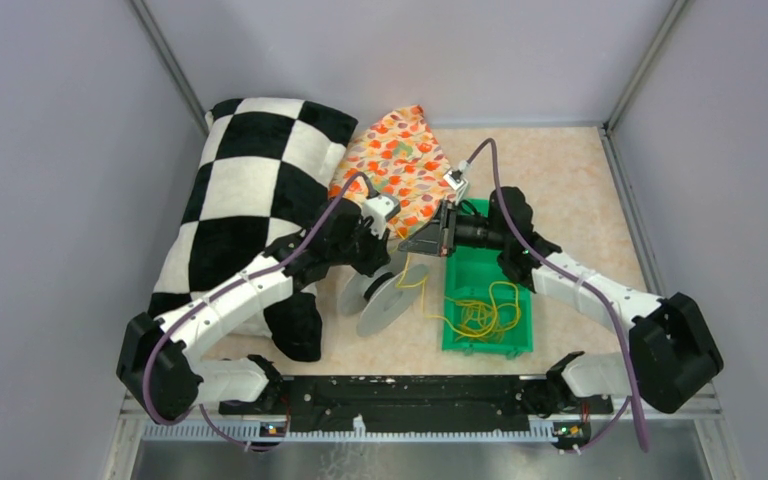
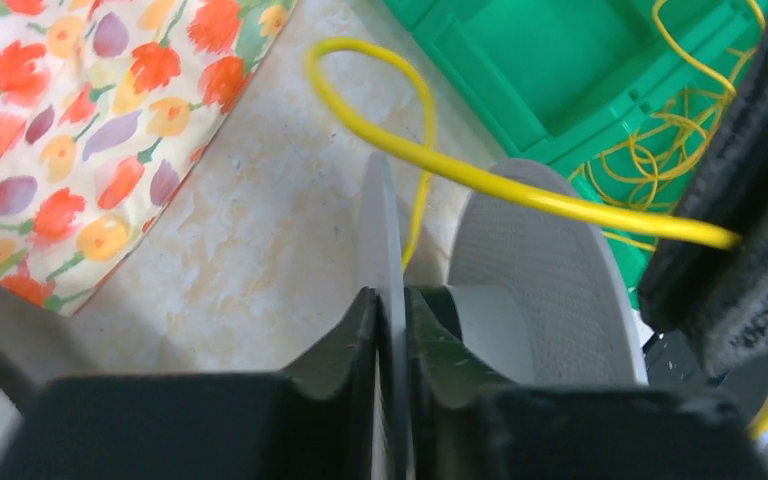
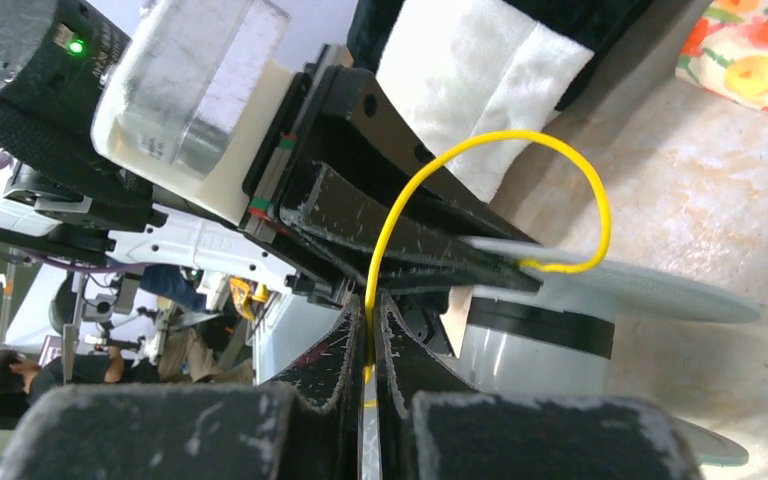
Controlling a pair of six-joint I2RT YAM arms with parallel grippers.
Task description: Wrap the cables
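Note:
The thin yellow cables [image 1: 480, 315] lie in loose loops in a green bin [image 1: 505, 345]. One strand runs from the bin up to a grey two-flange spool [image 1: 385, 298] standing on the table left of the bin. My left gripper [image 1: 384, 270] is shut on one thin flange of the spool [image 2: 382, 215]. My right gripper [image 1: 405, 243] is shut on the yellow strand [image 3: 430, 185] just above the spool [image 3: 560, 340]. The strand arcs over and meets the flange edge [image 3: 650, 290]. In the left wrist view the strand [image 2: 520, 190] crosses above both flanges.
A black-and-white checked pillow [image 1: 245, 200] lies at the left. A floral cloth [image 1: 405, 160] lies at the back, also in the left wrist view [image 2: 60, 120]. Grey walls close in the table on three sides. The two grippers sit close together over the spool.

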